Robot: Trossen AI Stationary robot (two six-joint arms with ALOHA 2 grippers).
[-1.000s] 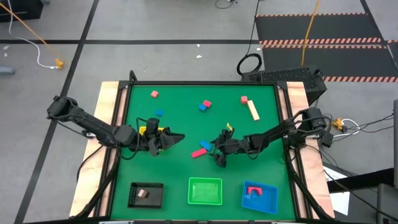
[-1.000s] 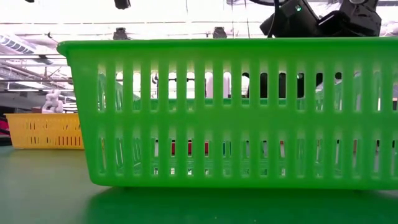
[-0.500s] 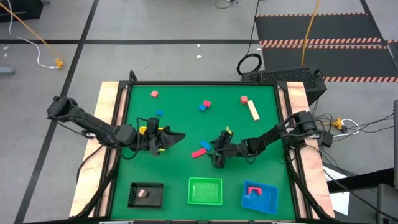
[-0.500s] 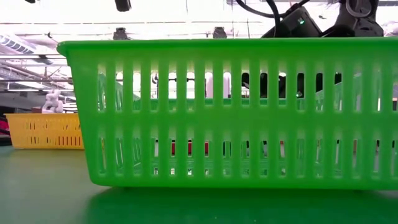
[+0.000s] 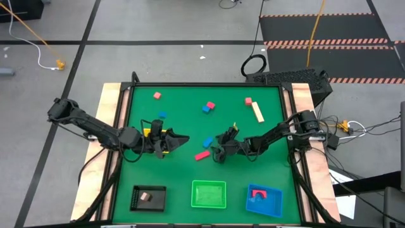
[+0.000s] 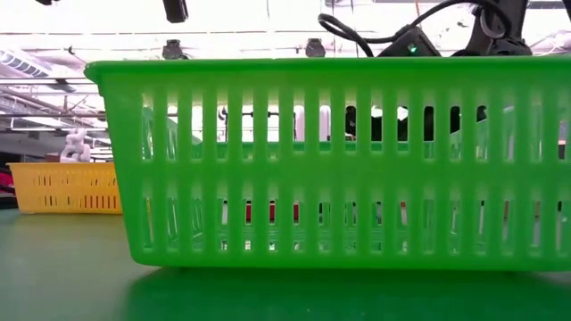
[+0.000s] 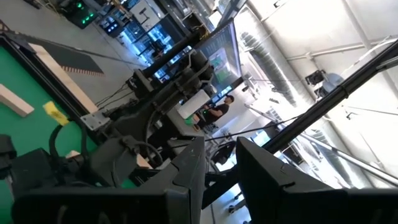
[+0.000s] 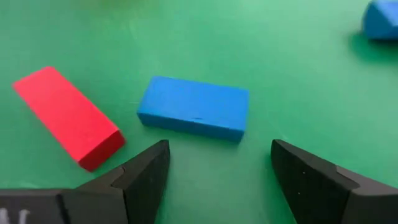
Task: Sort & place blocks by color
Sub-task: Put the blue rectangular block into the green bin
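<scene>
Looking down the right gripper (image 8: pixel 217 177), we see its jaws apart, just before a small blue rectangular block (image 8: pixel 193 109) lying flat on the green table (image 8: pixel 186 37). A red rectangular block (image 8: pixel 67 116) lies beside it. For the left gripper (image 5: pixel 166 142), near the table's left side, we cannot tell.

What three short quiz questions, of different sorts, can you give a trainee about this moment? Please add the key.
1. True or false: the right pincer is open above a blue bar on the green table.
2. Which lies beside that blue bar? A) red bar B) yellow cube C) white ball
3. Fill in: the green basket stands between the black tray and the ____ tray.

Key: 1 true; 2 A; 3 blue.
</scene>
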